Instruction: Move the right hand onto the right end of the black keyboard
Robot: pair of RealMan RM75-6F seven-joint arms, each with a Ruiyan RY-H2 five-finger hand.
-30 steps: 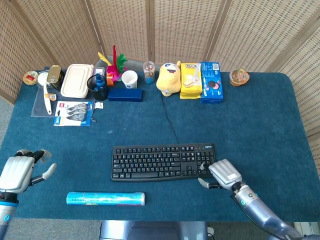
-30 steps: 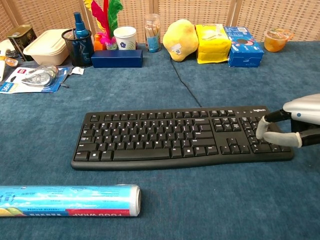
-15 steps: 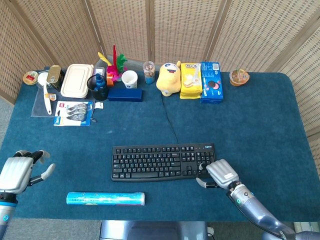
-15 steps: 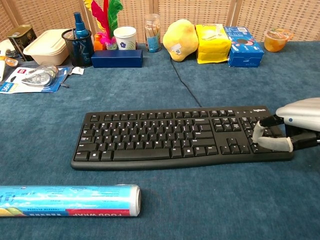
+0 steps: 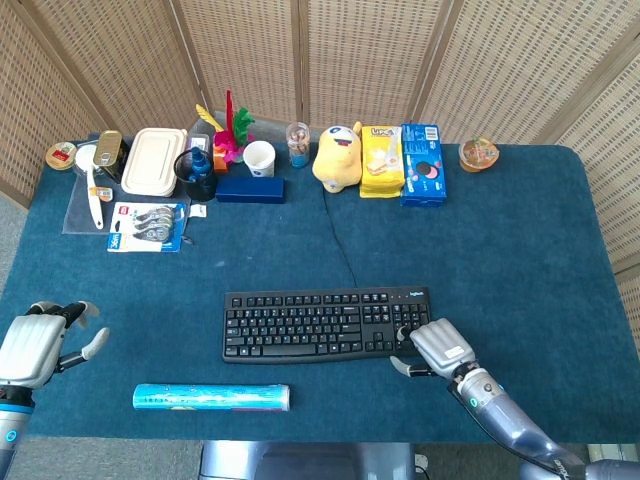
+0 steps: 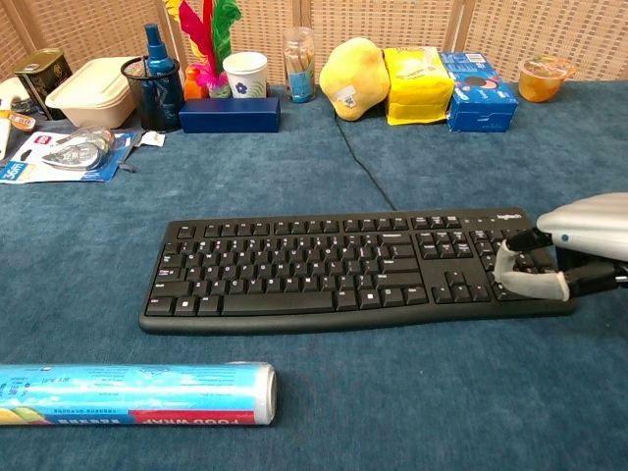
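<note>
1. The keyboard [image 5: 327,323] is lying flat in the middle of the table [image 5: 520,250], with its long side running from 9 o'clock to 3 o'clock.
2. The right hand [image 5: 437,346] is sitting at the 3 o'clock end, with its curled fingers [image 6: 528,283] touching the number keys and holding nothing.
3. The left hand [image 5: 36,343] is waiting far off at 9 o'clock, with fingers apart and empty.
4. Since a second ago, the right hand has come down a little, onto the keys.
</note>
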